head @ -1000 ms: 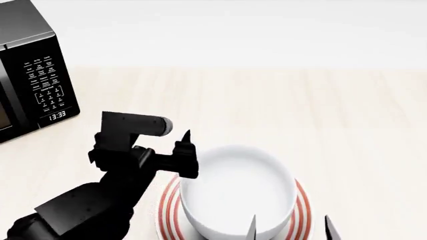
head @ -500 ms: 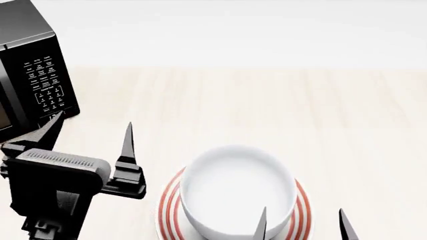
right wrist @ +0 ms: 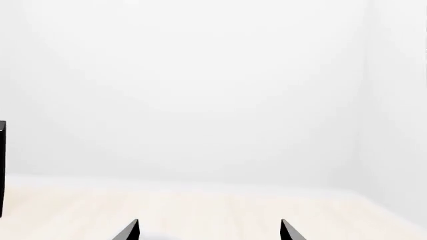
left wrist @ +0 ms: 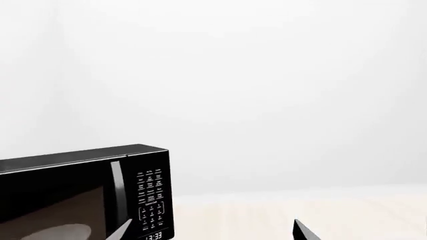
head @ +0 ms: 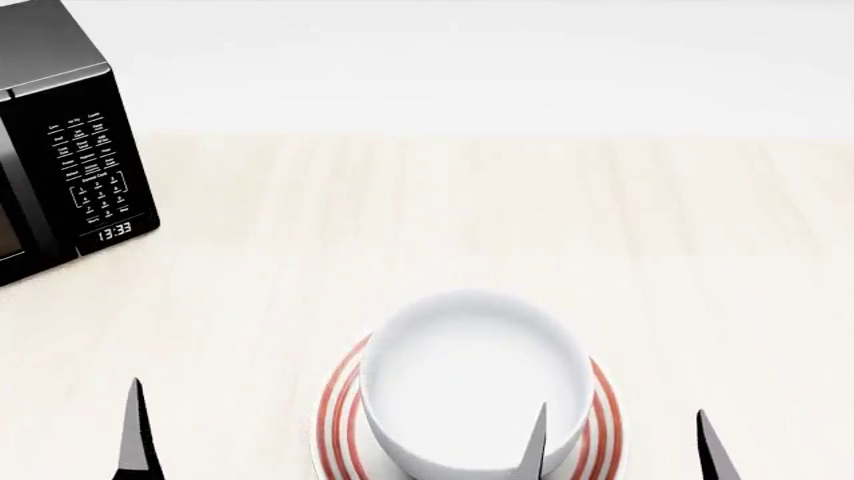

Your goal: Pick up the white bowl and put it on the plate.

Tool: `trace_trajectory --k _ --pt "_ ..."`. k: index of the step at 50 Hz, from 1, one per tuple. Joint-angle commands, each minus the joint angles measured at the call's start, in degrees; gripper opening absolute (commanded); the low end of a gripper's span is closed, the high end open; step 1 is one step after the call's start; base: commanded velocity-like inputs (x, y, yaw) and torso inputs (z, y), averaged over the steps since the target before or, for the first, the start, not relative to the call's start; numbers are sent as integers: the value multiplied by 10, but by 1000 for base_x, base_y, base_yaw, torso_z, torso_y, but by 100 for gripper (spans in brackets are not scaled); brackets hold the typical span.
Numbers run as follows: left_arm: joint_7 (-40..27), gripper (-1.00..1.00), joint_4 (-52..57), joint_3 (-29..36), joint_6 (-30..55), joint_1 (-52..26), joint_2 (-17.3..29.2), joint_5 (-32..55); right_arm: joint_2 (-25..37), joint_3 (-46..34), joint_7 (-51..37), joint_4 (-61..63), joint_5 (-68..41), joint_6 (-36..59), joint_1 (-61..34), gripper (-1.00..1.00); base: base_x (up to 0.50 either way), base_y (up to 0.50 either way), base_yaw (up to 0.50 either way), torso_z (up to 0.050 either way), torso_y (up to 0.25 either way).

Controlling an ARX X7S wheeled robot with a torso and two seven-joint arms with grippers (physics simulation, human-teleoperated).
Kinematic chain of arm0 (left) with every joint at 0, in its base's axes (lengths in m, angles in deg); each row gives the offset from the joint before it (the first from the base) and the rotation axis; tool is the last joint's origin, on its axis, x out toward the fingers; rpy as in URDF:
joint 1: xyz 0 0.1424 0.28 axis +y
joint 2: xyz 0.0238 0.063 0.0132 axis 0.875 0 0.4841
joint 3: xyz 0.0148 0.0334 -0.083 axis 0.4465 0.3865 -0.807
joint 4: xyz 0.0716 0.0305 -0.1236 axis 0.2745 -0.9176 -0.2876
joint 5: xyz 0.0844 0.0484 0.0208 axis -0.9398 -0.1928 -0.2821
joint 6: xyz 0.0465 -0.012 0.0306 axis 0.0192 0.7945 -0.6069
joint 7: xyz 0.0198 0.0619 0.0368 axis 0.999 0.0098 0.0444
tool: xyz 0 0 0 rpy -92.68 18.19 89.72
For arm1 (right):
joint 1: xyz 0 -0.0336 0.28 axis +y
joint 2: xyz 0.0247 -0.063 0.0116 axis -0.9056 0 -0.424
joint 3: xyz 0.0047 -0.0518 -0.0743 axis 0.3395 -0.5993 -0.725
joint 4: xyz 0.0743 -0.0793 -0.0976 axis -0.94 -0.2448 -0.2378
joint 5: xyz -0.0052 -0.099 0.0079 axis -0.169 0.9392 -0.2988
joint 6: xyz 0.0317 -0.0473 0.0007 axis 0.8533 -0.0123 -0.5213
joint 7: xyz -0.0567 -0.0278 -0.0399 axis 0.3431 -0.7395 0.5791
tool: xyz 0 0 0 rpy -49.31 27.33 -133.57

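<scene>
Both tools show slim, pointed black fingertips (head: 535, 440).

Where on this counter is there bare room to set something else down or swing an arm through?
Open wood runs right of the microwave and behind the white bowl, across to the table's right edge. A smaller bare patch lies between microwave and plate. It is crowded near the front: right gripper flanks the bowl, left gripper sits low.

We see pale wood worktop (head: 534, 200): black microwave (head: 60, 150) at left edge, plate (head: 607, 420) near front edge.
</scene>
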Motion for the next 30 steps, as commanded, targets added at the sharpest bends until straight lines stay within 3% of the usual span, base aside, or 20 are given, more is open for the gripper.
trace_trajectory --k 1,30 --pt "-52 100 60 -1 -1 47 39 -69 6 -1 -8 39 3 20 1 100 0 0 0 0 0" --pt "-58 100 215 -51 98 77 81 -129 20 -10 -26 161 11 82 -6 100 0 0 0 0 0"
